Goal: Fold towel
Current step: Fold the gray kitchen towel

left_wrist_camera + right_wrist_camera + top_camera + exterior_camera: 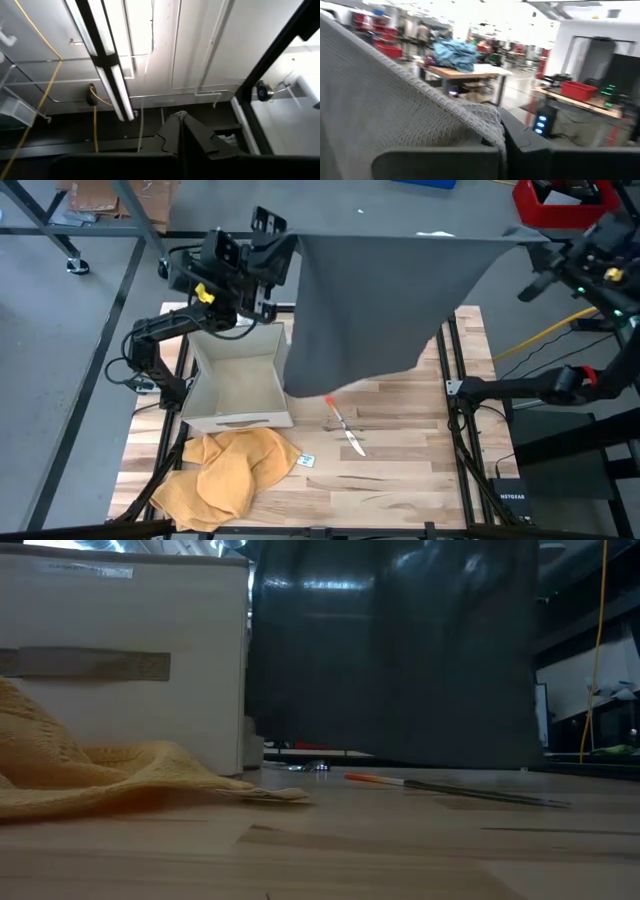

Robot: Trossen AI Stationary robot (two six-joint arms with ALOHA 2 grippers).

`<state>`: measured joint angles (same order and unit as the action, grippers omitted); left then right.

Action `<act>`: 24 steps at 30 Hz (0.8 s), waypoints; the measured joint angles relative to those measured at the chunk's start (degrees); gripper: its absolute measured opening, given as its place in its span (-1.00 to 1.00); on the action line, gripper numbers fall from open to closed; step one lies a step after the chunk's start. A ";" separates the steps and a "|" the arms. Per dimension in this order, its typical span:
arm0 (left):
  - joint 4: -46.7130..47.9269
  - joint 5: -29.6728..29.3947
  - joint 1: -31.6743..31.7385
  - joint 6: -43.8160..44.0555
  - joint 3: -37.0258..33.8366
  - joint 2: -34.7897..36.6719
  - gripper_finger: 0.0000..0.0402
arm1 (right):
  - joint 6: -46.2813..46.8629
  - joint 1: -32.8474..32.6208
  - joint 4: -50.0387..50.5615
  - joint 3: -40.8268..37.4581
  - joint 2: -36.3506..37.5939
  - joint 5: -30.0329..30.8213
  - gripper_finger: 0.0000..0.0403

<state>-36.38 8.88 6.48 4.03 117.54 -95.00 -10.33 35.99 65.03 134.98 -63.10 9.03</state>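
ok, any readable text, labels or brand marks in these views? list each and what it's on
"NETGEAR": on the black box beside the table's right edge, high view; small, only just legible.
Small white tag on the table by the yellow cloth: printing too small to read.
Strip label on the white box, low view: no legible text.
Nothing else readable.

One legible marking: "NETGEAR" in white lettering on a black device [508, 498] beside the table's [400, 480] right edge. No other text readable.

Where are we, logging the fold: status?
Left gripper and right gripper shut on grey towel, held high and spread. Knife on table below.
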 joint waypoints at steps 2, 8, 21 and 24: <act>0.02 0.00 -1.21 -0.02 0.00 0.00 -1.00 | 1.03 0.00 0.49 0.00 0.95 -2.60 -1.00; 0.03 -0.01 -4.60 -4.18 0.00 -0.01 -1.00 | 3.37 0.00 0.25 0.00 3.47 -10.17 -1.00; 3.47 -3.44 -10.79 -15.89 -0.02 -0.02 -1.00 | 7.47 0.04 -0.61 0.00 5.65 -12.62 -1.00; 4.41 -6.07 -10.91 -21.05 -0.02 -0.02 -1.00 | 7.43 0.04 0.04 -0.75 5.54 -10.59 -1.00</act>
<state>-31.98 2.81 -4.43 -17.02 117.51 -95.02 -2.89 36.03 65.07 134.23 -57.56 -1.56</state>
